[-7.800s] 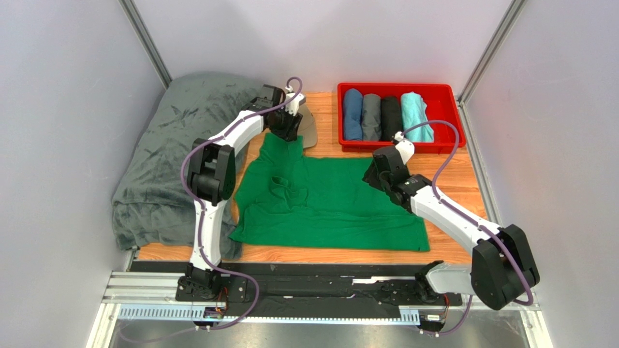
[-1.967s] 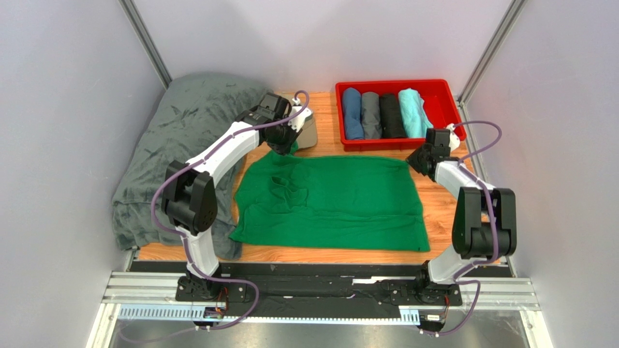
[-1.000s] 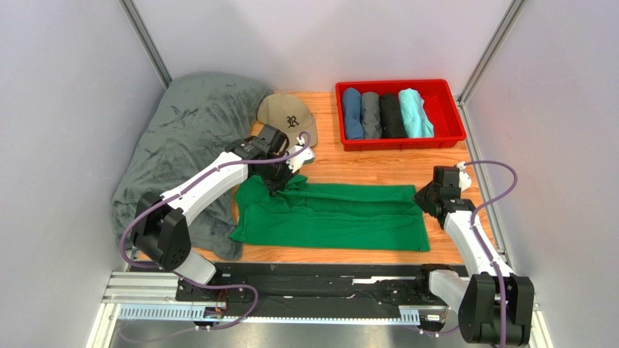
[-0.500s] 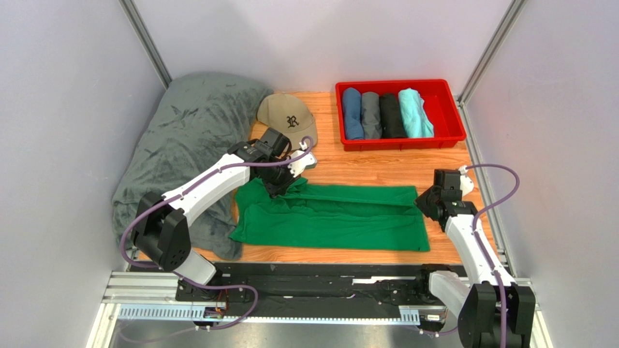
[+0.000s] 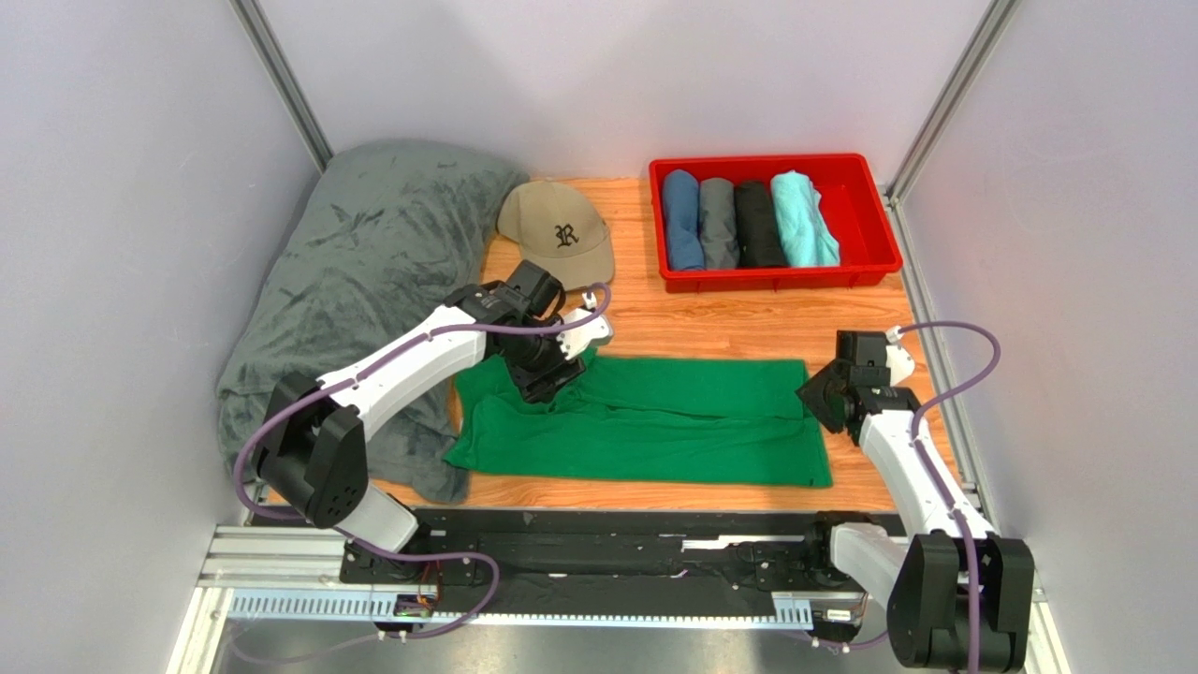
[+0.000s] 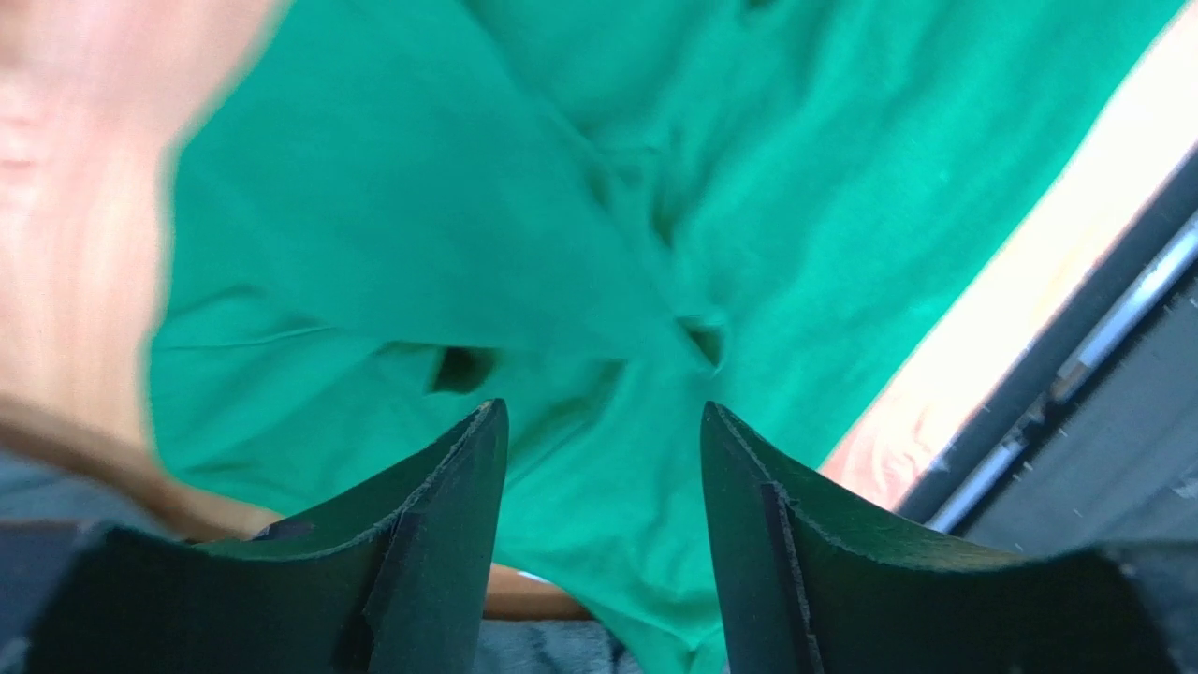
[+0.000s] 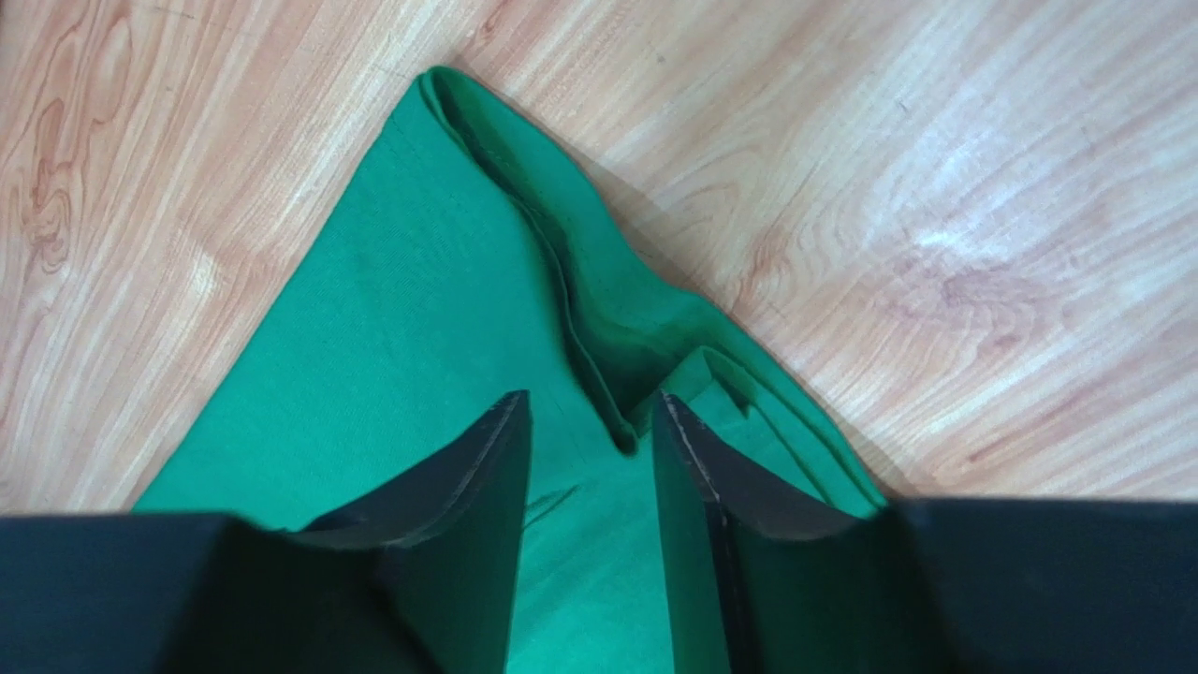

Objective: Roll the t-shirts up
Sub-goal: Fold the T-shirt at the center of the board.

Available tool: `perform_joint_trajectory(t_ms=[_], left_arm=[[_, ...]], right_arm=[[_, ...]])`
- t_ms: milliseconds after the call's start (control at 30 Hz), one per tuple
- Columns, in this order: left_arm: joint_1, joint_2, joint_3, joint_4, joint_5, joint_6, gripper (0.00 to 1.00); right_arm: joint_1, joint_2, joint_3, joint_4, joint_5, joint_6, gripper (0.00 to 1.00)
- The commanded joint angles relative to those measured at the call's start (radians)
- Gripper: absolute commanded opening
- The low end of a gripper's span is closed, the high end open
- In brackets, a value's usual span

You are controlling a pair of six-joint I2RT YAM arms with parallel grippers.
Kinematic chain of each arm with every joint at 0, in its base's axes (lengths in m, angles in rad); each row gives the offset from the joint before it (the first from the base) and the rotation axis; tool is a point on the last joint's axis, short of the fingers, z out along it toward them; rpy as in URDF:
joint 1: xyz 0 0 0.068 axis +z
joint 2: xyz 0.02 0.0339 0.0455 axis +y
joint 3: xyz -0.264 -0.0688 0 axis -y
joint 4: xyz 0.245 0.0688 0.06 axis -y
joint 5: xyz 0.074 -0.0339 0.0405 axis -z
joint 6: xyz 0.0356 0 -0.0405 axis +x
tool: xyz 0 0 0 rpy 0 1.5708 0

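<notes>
The far edge has come over: the tee (image 5: 661, 421) now lies doubled along the near edge. The left gripper (image 6: 598, 414) hangs apart above the tee's left end. The right gripper (image 7: 588, 400) straddles the right fold, but it is not clamped. Folding looks done, and rolling remains.

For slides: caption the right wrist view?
Right gripper, open, over folded corner of green t-shirt on wooden table.

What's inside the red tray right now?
Four rolled tees side by side: blue, grey, black, aqua. The tray shows bare floor to their right. Anything beneath the rolls is covered.
</notes>
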Motion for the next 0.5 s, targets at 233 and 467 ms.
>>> perform_joint_trajectory(t_ms=[233,467], left_arm=[[0.088,0.098,0.278,0.061,-0.087,-0.041,0.61],[0.077,0.318,0.452,0.02,-0.039,-0.061,0.59]], right_arm=[[0.219,-0.034,0.098,0.022,0.026,0.052,0.46],[0.369,0.118,0.167,0.096,0.088,0.079,0.45]])
